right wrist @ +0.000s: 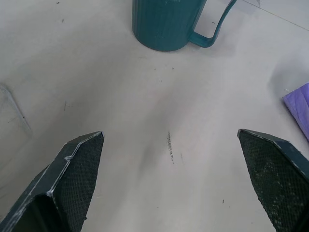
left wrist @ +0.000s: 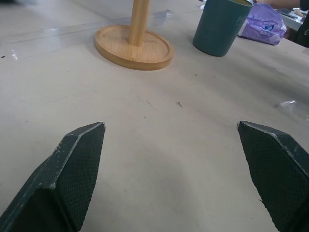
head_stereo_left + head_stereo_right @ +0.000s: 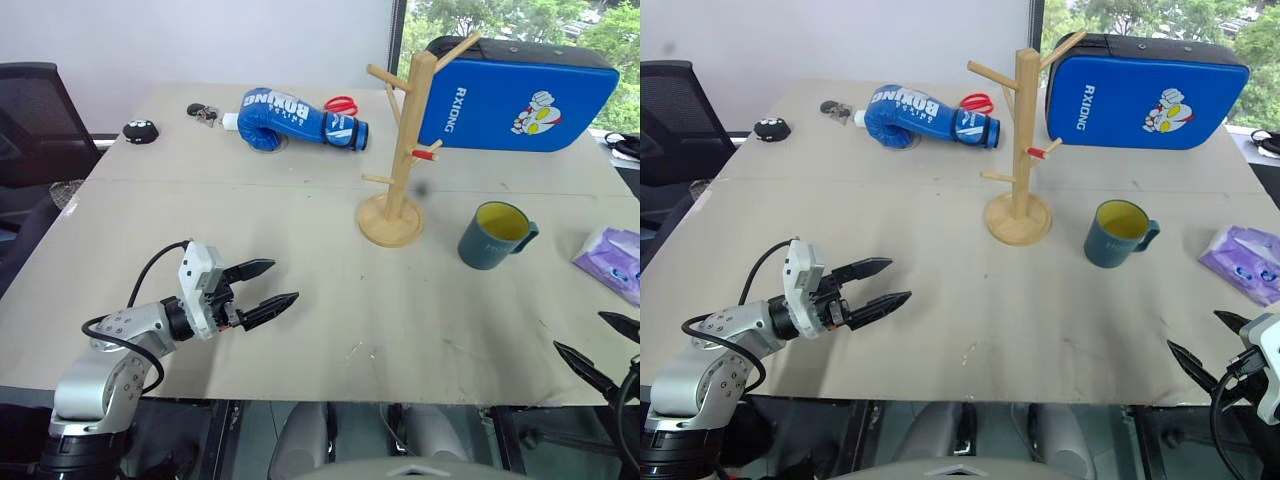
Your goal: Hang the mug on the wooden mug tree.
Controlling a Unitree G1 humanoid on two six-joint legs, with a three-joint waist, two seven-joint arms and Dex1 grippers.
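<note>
The teal mug (image 3: 494, 235) with a yellow inside stands upright on the table, its handle turned to the right, just right of the wooden mug tree (image 3: 405, 150). The tree's round base (image 2: 133, 47) and the mug (image 2: 222, 26) also show ahead in the left wrist view. My left gripper (image 3: 262, 291) hovers open and empty over the table's front left, pointing right toward the tree. At the front right edge, my right gripper (image 3: 598, 348) is open and empty, with the mug (image 1: 169, 24) ahead of its fingers in the right wrist view.
A blue boxing glove (image 3: 295, 120), red scissors (image 3: 342, 104), keys (image 3: 204, 114) and a small black object (image 3: 140, 131) lie at the back of the table. A blue pad (image 3: 515, 95) stands behind the tree. A purple tissue pack (image 3: 612, 262) lies at the right edge.
</note>
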